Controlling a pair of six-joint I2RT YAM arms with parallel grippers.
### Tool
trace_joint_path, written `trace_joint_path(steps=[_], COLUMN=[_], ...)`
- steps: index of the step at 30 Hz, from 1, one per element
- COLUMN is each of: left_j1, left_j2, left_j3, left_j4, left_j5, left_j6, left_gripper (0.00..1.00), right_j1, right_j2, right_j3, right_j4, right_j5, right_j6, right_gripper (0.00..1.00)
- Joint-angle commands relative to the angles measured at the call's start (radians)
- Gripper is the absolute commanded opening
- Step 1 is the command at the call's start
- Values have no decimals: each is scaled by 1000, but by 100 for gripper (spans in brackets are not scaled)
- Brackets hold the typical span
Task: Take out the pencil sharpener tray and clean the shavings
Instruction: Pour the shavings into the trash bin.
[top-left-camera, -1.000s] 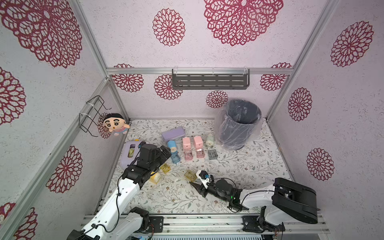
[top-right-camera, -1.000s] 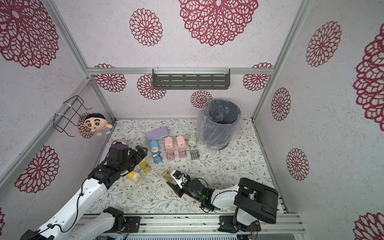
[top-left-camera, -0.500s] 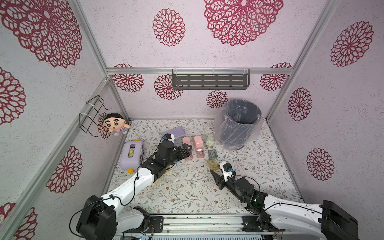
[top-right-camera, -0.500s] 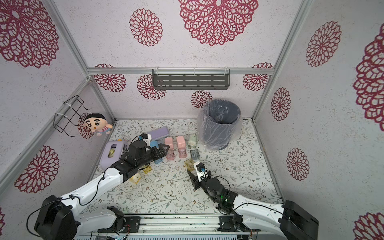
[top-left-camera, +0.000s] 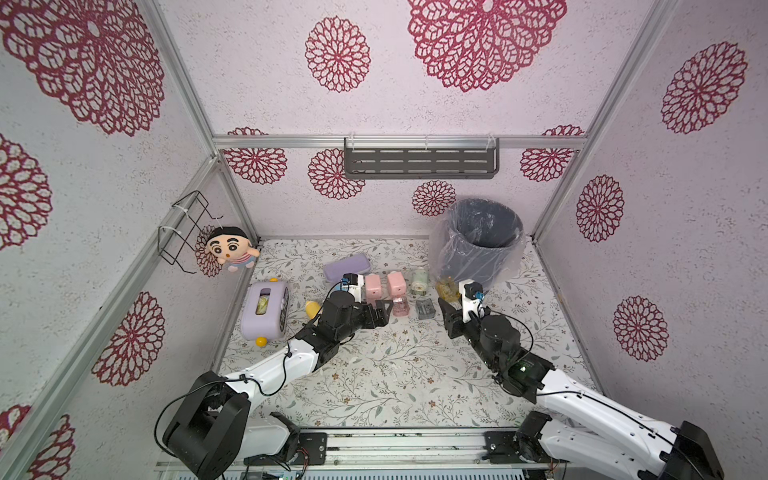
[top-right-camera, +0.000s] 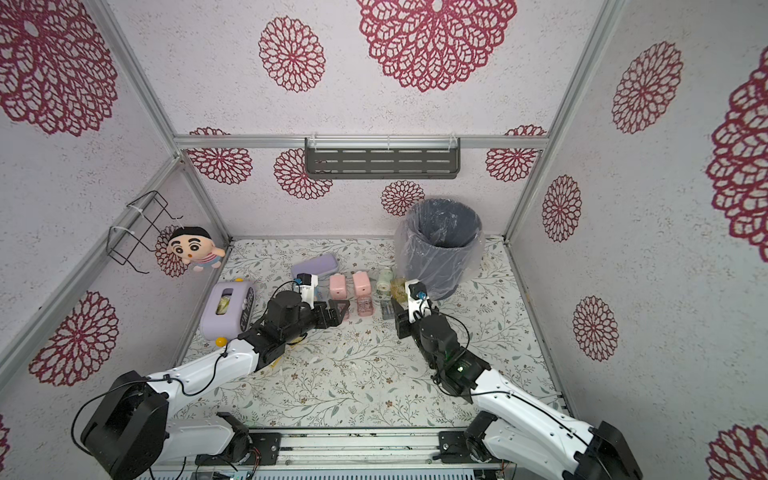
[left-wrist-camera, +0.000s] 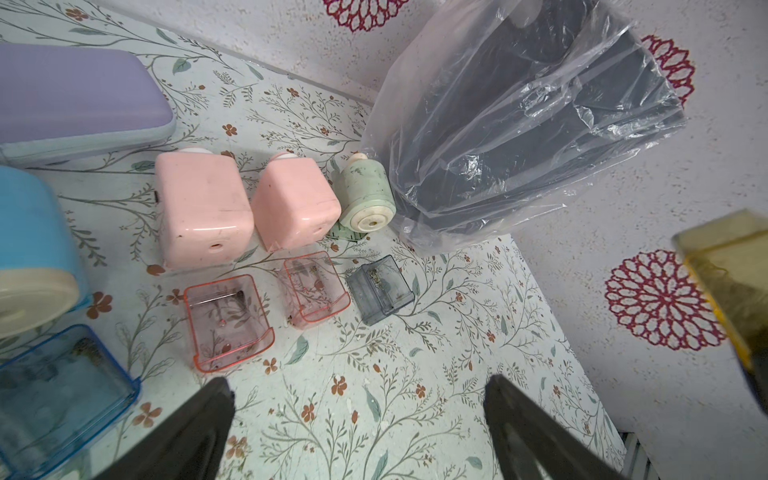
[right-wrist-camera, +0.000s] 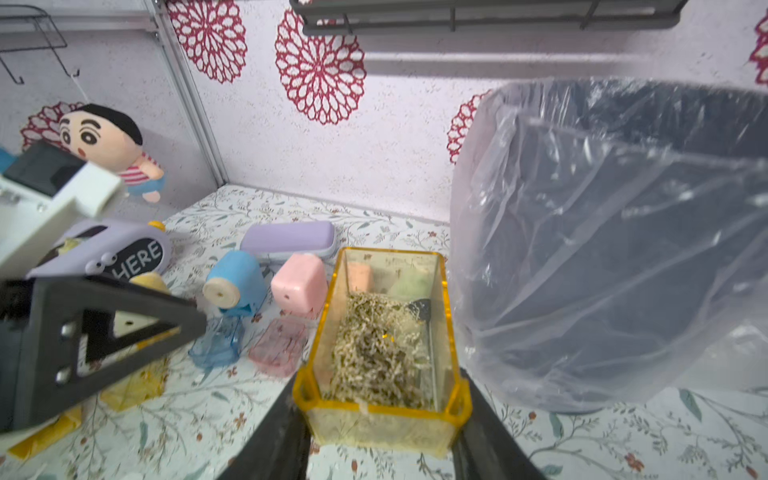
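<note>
My right gripper (right-wrist-camera: 380, 399) is shut on the near end of a clear yellow pencil sharpener tray (right-wrist-camera: 382, 332), which is held level. A heap of tan shavings (right-wrist-camera: 376, 349) lies inside it. In both top views the tray (top-left-camera: 446, 289) (top-right-camera: 397, 286) hangs just left of the bagged grey bin (top-left-camera: 478, 245) (top-right-camera: 444, 245), below its rim. My left gripper (left-wrist-camera: 359, 399) is open over bare floral mat, in front of the row of sharpeners, with nothing between its fingers. In both top views it (top-left-camera: 382, 311) (top-right-camera: 338, 309) sits left of the tray. The left arm partly hides a yellow sharpener (top-left-camera: 312, 308).
Two pink sharpeners (left-wrist-camera: 203, 212) (left-wrist-camera: 295, 208), a green one (left-wrist-camera: 368, 199) and a blue one (left-wrist-camera: 33, 249) stand in a row. Pink (left-wrist-camera: 226, 320) (left-wrist-camera: 316, 289), grey (left-wrist-camera: 380, 289) and blue (left-wrist-camera: 54, 395) trays lie before them. A purple case (left-wrist-camera: 75, 104) lies behind, a purple box (top-left-camera: 268, 309) at left.
The right gripper has carried the yellow tray from the front middle of the mat back to beside the bin. The left gripper has swung right and back toward the sharpener row.
</note>
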Motion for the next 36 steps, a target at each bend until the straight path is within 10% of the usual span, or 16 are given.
trace_joint_path(steps=[1, 20, 27, 36], left_j1=[-10, -17, -24, -33], left_j2=[-11, -41, -79, -59], left_j3=[-10, -25, -27, -24], left_j4=[69, 82, 56, 62], left_j5=[20, 22, -6, -14], left_j6=[29, 41, 60, 57], left_gripper=[97, 98, 97, 97], right_j1=[-51, -401, -496, -638], right_j2=[75, 653, 735, 647], right_j3=[165, 1026, 1235, 1094], right_j4=[-108, -613, -800, -551], right_j5=[-56, -157, -268, -599], right_j6=[-31, 103, 405, 1051], right_gripper=[38, 37, 35, 35])
